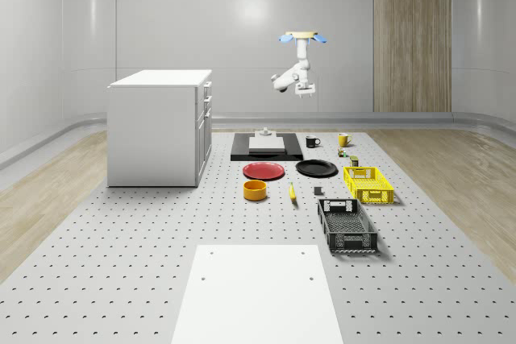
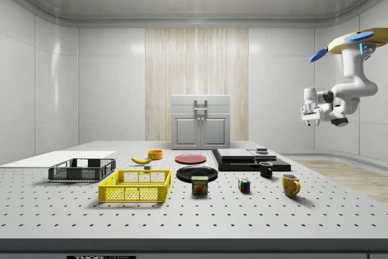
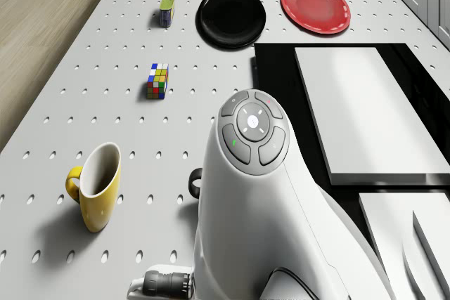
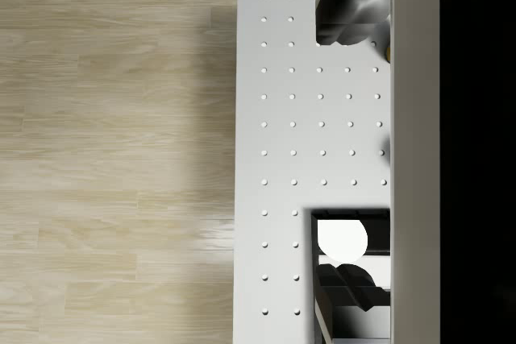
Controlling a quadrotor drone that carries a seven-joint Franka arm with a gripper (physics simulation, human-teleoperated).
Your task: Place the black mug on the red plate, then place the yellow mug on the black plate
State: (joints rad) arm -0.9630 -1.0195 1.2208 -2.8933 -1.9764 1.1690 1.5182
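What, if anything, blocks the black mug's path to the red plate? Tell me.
Nothing visible does. The black mug stands on the table beside the black slab; only a corner of that low slab lies between it and the red plate. The black plate sits off to the side.

Drone (image 1: 301,36): you see it hover high in the air, touching nothing.
Arm (image 2: 348,86): it hangs below the drone, bent at the elbow.
End effector (image 2: 310,115): it points down, fingers (image 4: 348,18) spread apart, holding nothing.
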